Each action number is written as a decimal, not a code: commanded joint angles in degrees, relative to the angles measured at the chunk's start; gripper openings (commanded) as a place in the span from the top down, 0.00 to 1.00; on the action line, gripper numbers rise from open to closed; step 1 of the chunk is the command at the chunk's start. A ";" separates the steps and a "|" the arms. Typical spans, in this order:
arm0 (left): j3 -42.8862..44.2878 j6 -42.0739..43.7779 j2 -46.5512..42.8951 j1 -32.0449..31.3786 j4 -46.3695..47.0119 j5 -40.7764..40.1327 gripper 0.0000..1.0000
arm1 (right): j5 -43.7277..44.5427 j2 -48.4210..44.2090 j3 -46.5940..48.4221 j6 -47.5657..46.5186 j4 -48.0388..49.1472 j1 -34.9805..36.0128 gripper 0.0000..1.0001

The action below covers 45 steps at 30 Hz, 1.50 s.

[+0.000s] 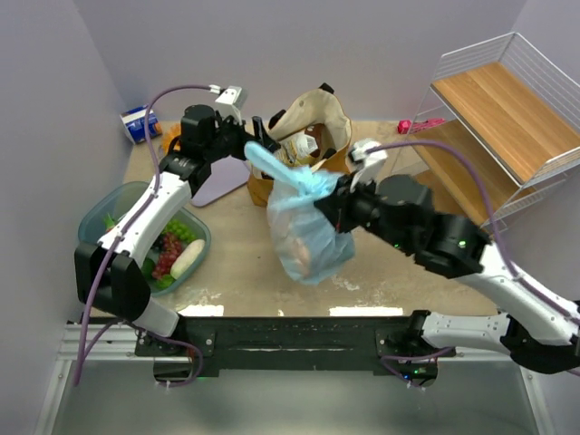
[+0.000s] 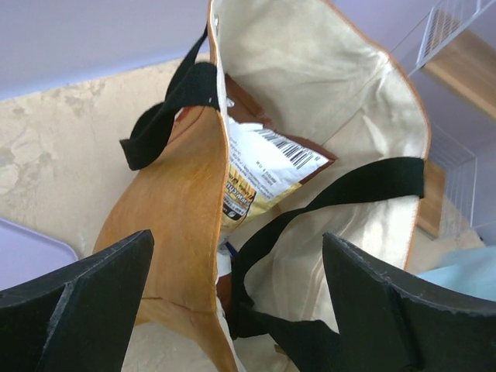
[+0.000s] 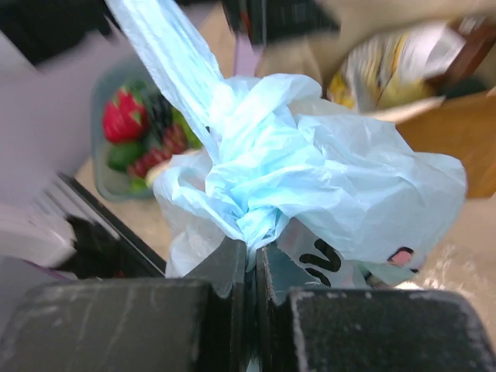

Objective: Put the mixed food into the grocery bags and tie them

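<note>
Right wrist view: right gripper (image 3: 252,260) pinched tight on the knotted neck of the light-blue plastic bag (image 3: 325,170).
Thin crinkled film bunches just above its jaws, and the black print beside them is unreadable. The left gripper (image 2: 236,244) gapes wide over the mustard fabric tote (image 2: 174,217). Between its fingers, inside the tote, sits a barcoded snack packet (image 2: 267,167), its lettering too small to read.

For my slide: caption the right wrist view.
Right gripper shut on the bunched neck of the light-blue plastic bag.
</note>
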 commanded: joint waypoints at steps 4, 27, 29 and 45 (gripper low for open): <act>-0.05 2.55 0.10 -0.59 2.87 1.29 0.24 | 13.98 7.92 25.26 -11.46 0.00 -1.34 1.00; -3.48 0.62 -1.48 -0.42 6.12 -3.98 1.00 | 4.32 33.25 32.85 -10.42 9.86 -17.25 1.00; -3.57 0.27 -1.75 -0.42 6.39 -4.77 1.00 | 4.06 34.47 29.43 -8.66 9.16 -17.25 1.00; 0.29 2.55 -1.93 -0.33 9.11 -8.37 1.00 | -14.04 58.64 31.18 -4.62 -0.08 -18.74 1.00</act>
